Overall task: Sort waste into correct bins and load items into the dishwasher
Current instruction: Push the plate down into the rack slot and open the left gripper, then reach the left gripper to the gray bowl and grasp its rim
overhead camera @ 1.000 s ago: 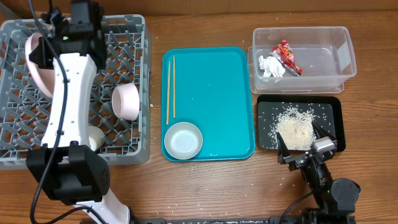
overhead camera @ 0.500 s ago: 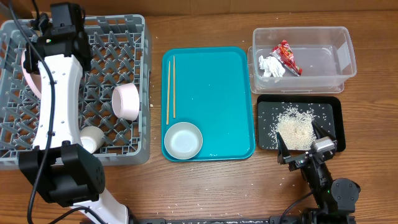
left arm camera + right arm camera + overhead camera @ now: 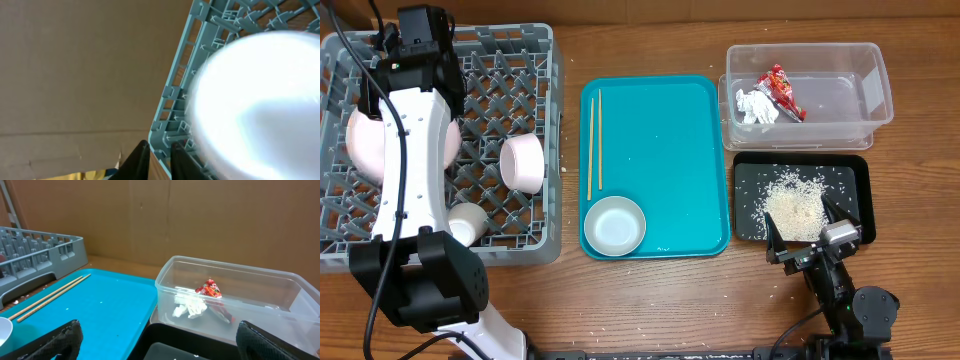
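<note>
The large white plate (image 3: 360, 140) lies tilted in the left of the grey dish rack (image 3: 520, 60), partly under my left arm. In the left wrist view it is a blurred white disc (image 3: 255, 100). My left gripper (image 3: 390, 50) (image 3: 160, 147) is narrowly open and empty by the rack's corner (image 3: 175, 95). A cup (image 3: 523, 162) and a small cup (image 3: 470, 222) sit in the rack. Chopsticks (image 3: 594, 140) (image 3: 50, 297) and a white bowl (image 3: 615, 224) lie on the teal tray (image 3: 670, 150). My right gripper (image 3: 813, 240) (image 3: 165, 345) is open and empty over the black tray's near edge.
The clear tub (image 3: 865, 60) (image 3: 230, 270) holds the red wrapper (image 3: 782, 92) (image 3: 212, 291) and the white tissue (image 3: 755, 107) (image 3: 190, 307). The black tray (image 3: 750, 180) holds a pile of rice (image 3: 793, 205). A few grains lie scattered on the wooden table.
The large plate, held upright at the rack's left wall, has dropped over and now lies tilted in the rack. My left gripper has let go of it. The right arm has not moved.
</note>
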Action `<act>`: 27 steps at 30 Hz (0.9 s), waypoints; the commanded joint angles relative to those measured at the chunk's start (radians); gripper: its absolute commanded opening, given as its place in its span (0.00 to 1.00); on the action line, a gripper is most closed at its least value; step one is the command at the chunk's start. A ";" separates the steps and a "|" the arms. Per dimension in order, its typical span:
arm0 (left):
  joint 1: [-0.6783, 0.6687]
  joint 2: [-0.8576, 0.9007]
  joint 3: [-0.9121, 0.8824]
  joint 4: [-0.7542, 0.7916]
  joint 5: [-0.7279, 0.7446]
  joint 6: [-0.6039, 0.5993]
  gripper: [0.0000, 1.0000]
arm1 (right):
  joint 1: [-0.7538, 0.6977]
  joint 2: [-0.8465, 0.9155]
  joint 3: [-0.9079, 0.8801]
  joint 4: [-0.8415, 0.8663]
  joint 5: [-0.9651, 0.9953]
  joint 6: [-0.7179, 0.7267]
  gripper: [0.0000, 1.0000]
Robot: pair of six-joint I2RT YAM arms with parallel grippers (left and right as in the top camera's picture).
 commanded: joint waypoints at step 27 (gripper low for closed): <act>-0.493 -0.327 -0.115 -0.329 1.113 -0.583 0.54 | 0.001 -0.010 -0.010 0.002 -0.001 0.008 1.00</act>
